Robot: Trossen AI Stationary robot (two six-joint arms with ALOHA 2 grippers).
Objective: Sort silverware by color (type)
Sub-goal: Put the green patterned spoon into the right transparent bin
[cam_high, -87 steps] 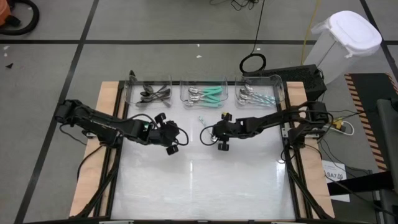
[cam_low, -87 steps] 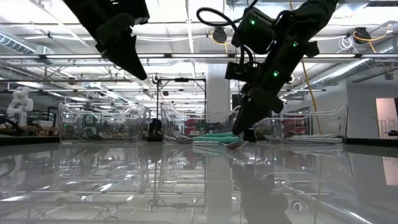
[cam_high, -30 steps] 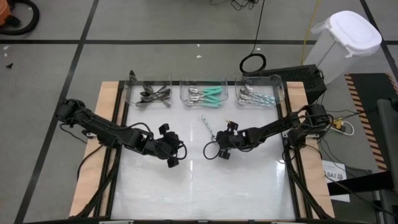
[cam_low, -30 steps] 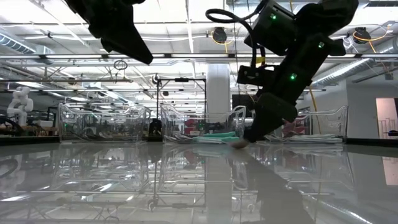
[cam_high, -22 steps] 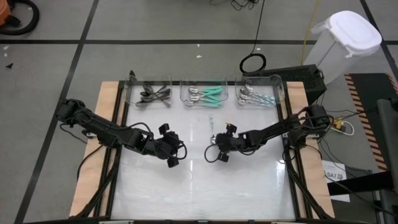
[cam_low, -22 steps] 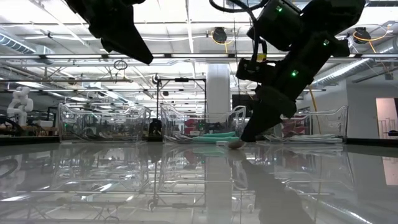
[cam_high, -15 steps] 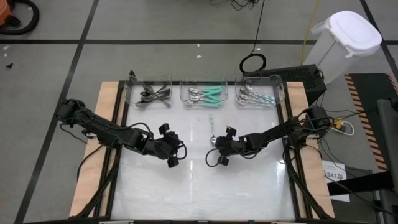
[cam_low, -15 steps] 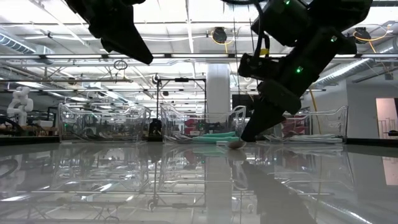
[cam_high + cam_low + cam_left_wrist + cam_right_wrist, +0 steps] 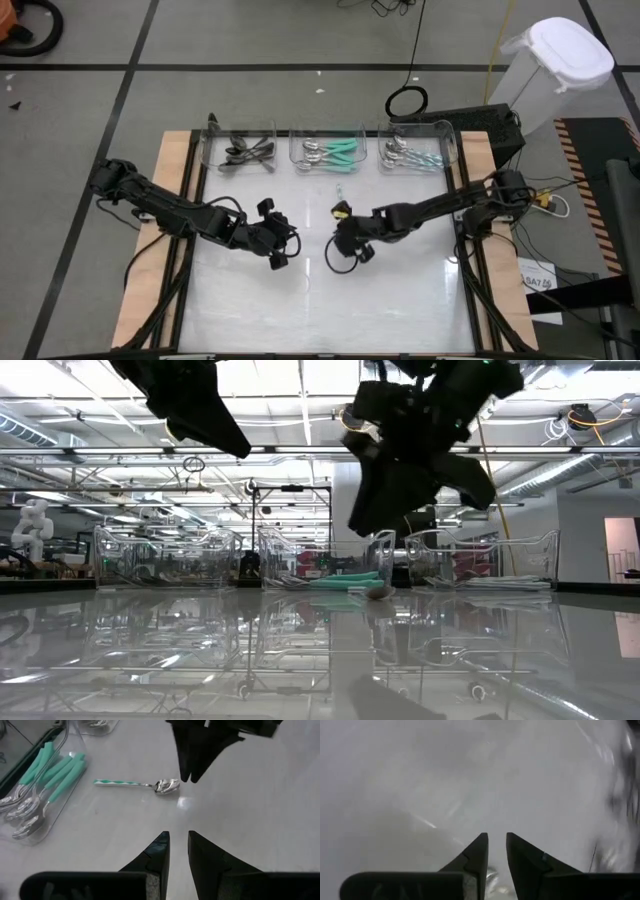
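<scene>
One spoon with a teal-and-white patterned handle lies flat on the table just near of the middle bin, also in the left wrist view and the low view. Its handle points toward the far edge. My right gripper hangs shut above the table beside the spoon's bowl, its fingertips clear of it. My left gripper waits part open above the table, left of the spoon. The other silverware lies sorted in three clear bins.
Three clear bins stand along the far edge: dark utensils on the left, teal-handled ones in the middle, pale-blue-handled ones on the right. The glossy white table spreads open toward the near edge. A white lidded bin stands off the table.
With its shut tip on the spoon's bowl, my right gripper swung the spoon about until the handle pointed at the far edge. It then rose off the spoon, turning and shifting toward the table's left. The spoon stays flat where it was left.
</scene>
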